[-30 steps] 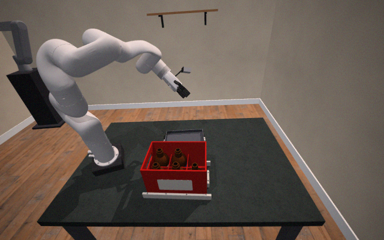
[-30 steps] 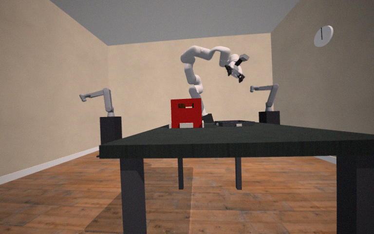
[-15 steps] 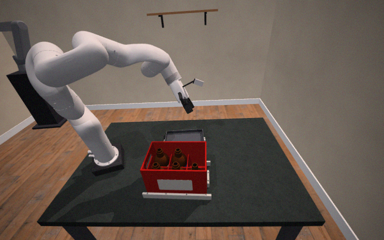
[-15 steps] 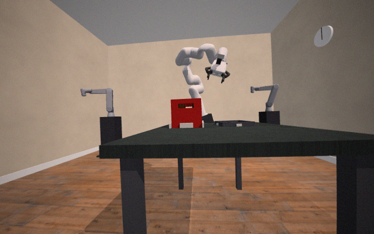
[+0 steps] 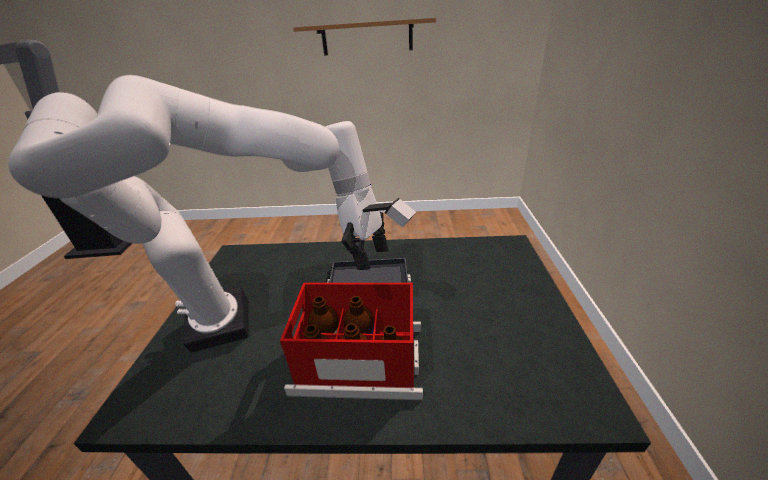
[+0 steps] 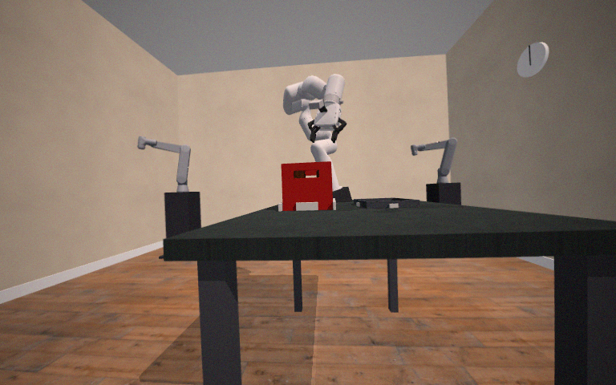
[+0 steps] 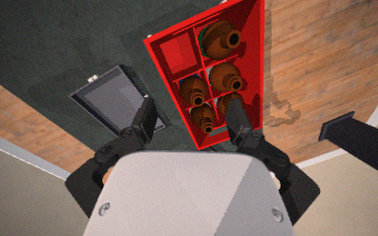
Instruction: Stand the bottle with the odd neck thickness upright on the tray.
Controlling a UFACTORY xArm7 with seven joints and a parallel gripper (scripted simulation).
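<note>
- Bottles [image 5: 323, 321] [image 7: 220, 41], five of them and brown, all stand in the red crate [image 5: 348, 362] [image 6: 307, 192] [image 7: 195, 139], mouths up. In the top view, three take the row beside the table's near edge and two take the row on the tray's side, at the left and in the middle. Which neck is the odd one, I cannot tell.
- The crate sits level on the dark table [image 5: 498, 362] [image 6: 386, 227] [image 7: 44, 44], nearer the near edge than the far one, and well apart from the right edge.
- A white strip [image 5: 353, 391] runs along the foot of the crate's near side, and shorter white blocks [image 5: 416, 356] stand at its right side.
- The grey tray [image 5: 368, 275] [image 6: 386, 204] [image 7: 115, 100] lies flat behind the crate, toward the table's far edge, with small pale blocks at its sides.
- The gripper [image 5: 372, 259] [image 6: 323, 140] [image 7: 191, 106] is open, its fingers spread wide with nothing between them. It hangs above the table, higher than the crate and apart from it.
- The white arm [image 5: 271, 133] [image 6: 334, 86] rises from a dark base [image 5: 235, 333] [image 6: 345, 194] by the table's left edge and reaches toward the far edge.
- In the exterior view, two smaller grey arms [image 6: 183, 163] [image 6: 447, 156] stand on dark pedestals beyond the table.
</note>
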